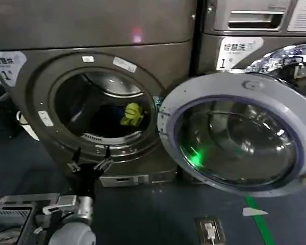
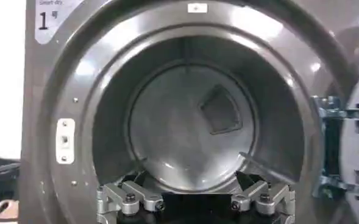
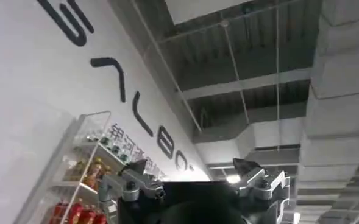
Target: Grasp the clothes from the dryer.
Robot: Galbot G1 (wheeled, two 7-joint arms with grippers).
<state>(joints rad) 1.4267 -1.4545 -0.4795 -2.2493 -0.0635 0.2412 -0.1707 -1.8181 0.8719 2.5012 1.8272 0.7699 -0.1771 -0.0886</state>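
The bronze-grey dryer (image 1: 35,92) stands with its round glass door (image 1: 239,133) swung open to the right. Inside the drum lies a small yellow-green piece of the clothes (image 1: 132,114), with a dark blue piece (image 1: 111,113) bunched beside it. My left gripper (image 1: 90,158) is open just outside the lower rim of the porthole, empty, a little left of and below the clothes. In the left wrist view the left gripper (image 2: 193,182) faces the drum's back wall (image 2: 191,125). My right gripper (image 3: 190,167) is open and empty, raised and pointing at a ceiling.
A like machine (image 1: 245,46) stands to the right, partly behind the open door. The door's hinge (image 2: 328,146) is at the porthole's right edge. A green floor line (image 1: 260,222) and a small floor plate (image 1: 210,230) lie at the right. Grey gear (image 1: 15,217) sits at the lower left.
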